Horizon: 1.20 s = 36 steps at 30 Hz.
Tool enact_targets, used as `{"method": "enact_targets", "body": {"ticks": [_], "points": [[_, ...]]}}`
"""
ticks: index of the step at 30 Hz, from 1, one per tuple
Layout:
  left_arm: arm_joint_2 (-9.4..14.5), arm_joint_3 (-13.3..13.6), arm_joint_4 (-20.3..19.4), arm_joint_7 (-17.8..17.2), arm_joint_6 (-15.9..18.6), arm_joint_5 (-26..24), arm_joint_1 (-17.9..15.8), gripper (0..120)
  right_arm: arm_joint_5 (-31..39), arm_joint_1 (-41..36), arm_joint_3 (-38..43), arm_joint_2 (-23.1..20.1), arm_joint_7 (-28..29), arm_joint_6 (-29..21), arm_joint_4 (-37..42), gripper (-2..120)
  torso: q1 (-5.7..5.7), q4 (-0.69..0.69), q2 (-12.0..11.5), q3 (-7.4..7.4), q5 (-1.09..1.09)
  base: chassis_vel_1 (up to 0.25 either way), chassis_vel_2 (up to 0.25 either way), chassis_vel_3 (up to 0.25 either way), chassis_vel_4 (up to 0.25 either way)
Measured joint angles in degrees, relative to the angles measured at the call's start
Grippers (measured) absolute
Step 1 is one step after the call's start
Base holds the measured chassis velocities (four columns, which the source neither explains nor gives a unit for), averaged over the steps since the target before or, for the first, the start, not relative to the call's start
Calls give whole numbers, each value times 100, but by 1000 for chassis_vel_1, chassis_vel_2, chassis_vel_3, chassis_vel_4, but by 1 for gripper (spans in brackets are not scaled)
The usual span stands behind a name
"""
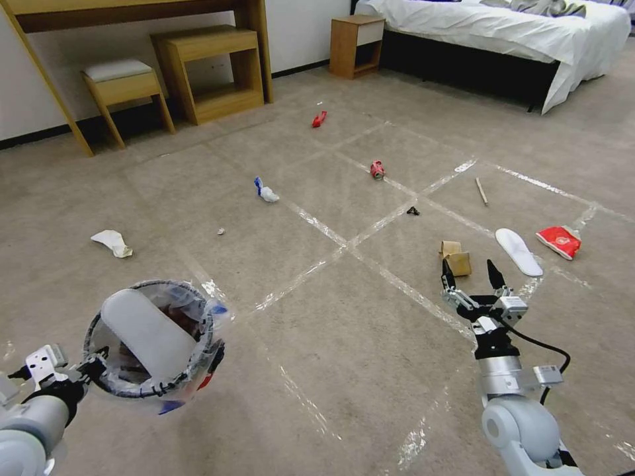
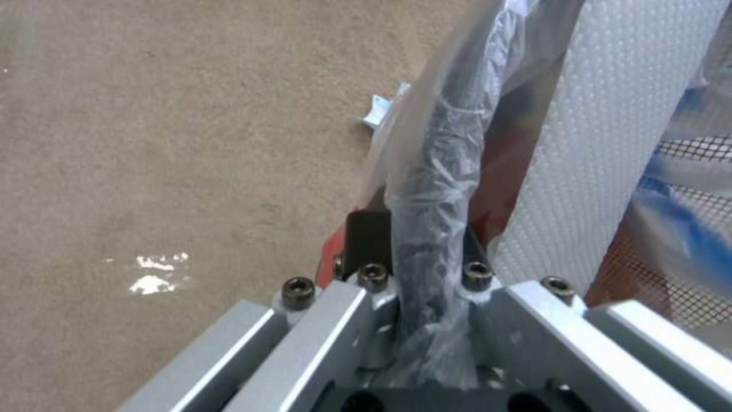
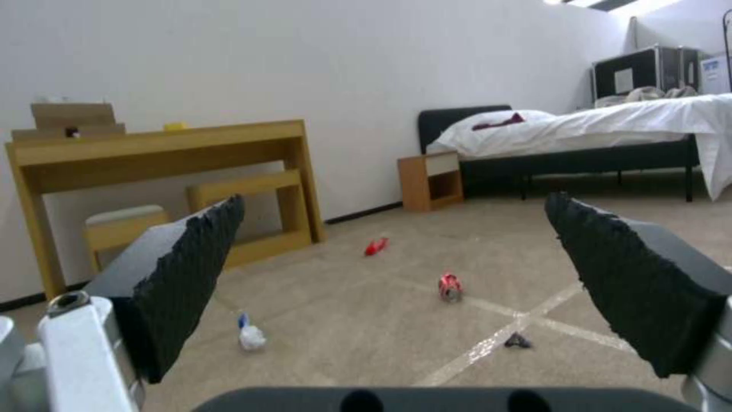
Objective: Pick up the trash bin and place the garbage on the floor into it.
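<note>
My left gripper (image 1: pixel 89 369) is shut on the dark, bag-lined rim of the trash bin (image 1: pixel 169 286), holding it above the floor (image 1: pixel 317 344) at the lower left; the left wrist view shows the clamped rim (image 2: pixel 431 189). A white slipper sole (image 1: pixel 145 334) lies across the inside of the bin. My right gripper (image 1: pixel 471 268) hangs open and holds nothing, just in front of a brown cardboard box (image 1: pixel 456 258). To its right lie another white sole (image 1: pixel 518 251) and a red wrapper (image 1: pixel 559 241). Farther off are a stick (image 1: pixel 481 190), a red can (image 1: pixel 377 169) and a white-and-blue wad (image 1: pixel 266 192).
More litter lies around: a red wrapper (image 1: pixel 319 119) far back, a white wad (image 1: pixel 112 242) at left, a small black scrap (image 1: pixel 413 211). A wooden desk (image 1: pixel 132 13) with a stool (image 1: pixel 122 82) stands at the back left, a nightstand (image 1: pixel 356 45) and a bed (image 1: pixel 503 33) at the back right.
</note>
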Motion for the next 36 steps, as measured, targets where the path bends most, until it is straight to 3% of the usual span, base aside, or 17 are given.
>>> {"method": "enact_targets", "body": {"ticks": [36], "points": [[190, -59, 204, 19, -37, -89, -55, 1, -128, 80, -98, 257, -27, -114, -166, 100, 0, 0, 0, 1, 0, -66, 60, 62, -60]]}}
